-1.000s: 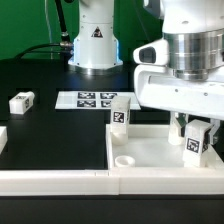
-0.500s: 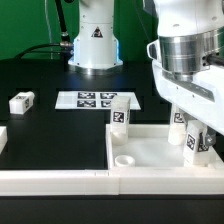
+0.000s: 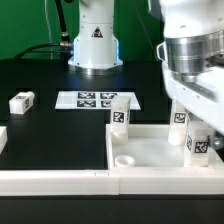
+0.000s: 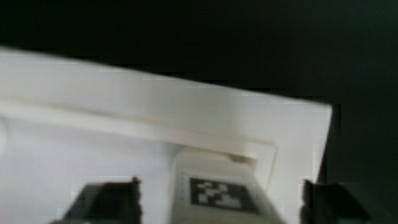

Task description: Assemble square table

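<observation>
On the black desk (image 3: 50, 130), toward the exterior view's right, lies the white square tabletop (image 3: 150, 145), tray side up with its raised rim all round. A round socket (image 3: 124, 159) shows empty at its near corner on the exterior view's left.

Tool (image 4: 215, 192): open. In the wrist view the two fingers (image 4: 107, 203) stand either side of the tagged leg (image 4: 221, 170) with a gap on each side; neither finger touches it.

Tagged leg: upright inside the tabletop, near the rim on the exterior view's right (image 3: 198, 141), tag facing the exterior camera. Whether it is seated in a socket cannot be told; the arm's white body covers the area above it.

Second leg (image 3: 120, 114): upright at the tabletop's far corner on the exterior view's left, tag visible.

Third leg (image 3: 22, 101): lying on its side on the desk, well apart from the tabletop, at the exterior view's left.

Marker board (image 3: 95, 99): flat on the desk between the robot base (image 3: 96, 40) and the tabletop, just behind the second leg.

A long white rail (image 3: 50, 181) runs along the near edge of the desk.
</observation>
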